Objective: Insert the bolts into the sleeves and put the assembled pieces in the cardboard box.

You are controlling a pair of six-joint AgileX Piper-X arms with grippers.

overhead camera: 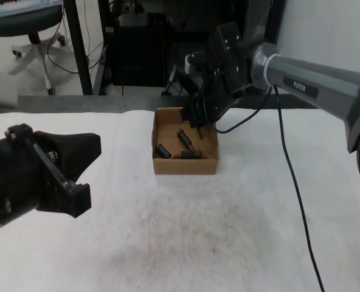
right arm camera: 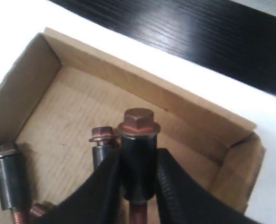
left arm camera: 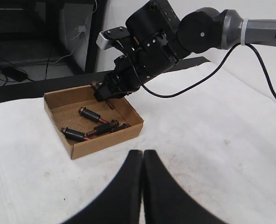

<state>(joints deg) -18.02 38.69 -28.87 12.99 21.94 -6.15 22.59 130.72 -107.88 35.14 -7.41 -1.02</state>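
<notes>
The cardboard box (overhead camera: 162,165) stands on the white cloth at mid-bench. Inside lie assembled pieces, copper bolts in black sleeves (overhead camera: 162,150) (left arm camera: 89,113). My right gripper (right arm camera: 139,163) hangs over the box's far part, shut on another assembled piece (right arm camera: 137,154) with the bolt head pointing away from the wrist. The left wrist view shows that gripper (left arm camera: 105,91) just above the box's far wall (left arm camera: 68,93). At least three more pieces (right arm camera: 102,142) (right arm camera: 6,175) lie below it on the box floor. My left gripper (left arm camera: 143,156) is shut and empty, held over the cloth well short of the box.
My left arm (overhead camera: 40,170) fills the near left of the bench. A black cable (overhead camera: 292,176) trails from the right arm across the cloth. A dark strip (right arm camera: 198,42) marks the bench's far edge behind the box. Bare cloth (overhead camera: 216,231) spreads in front of the box.
</notes>
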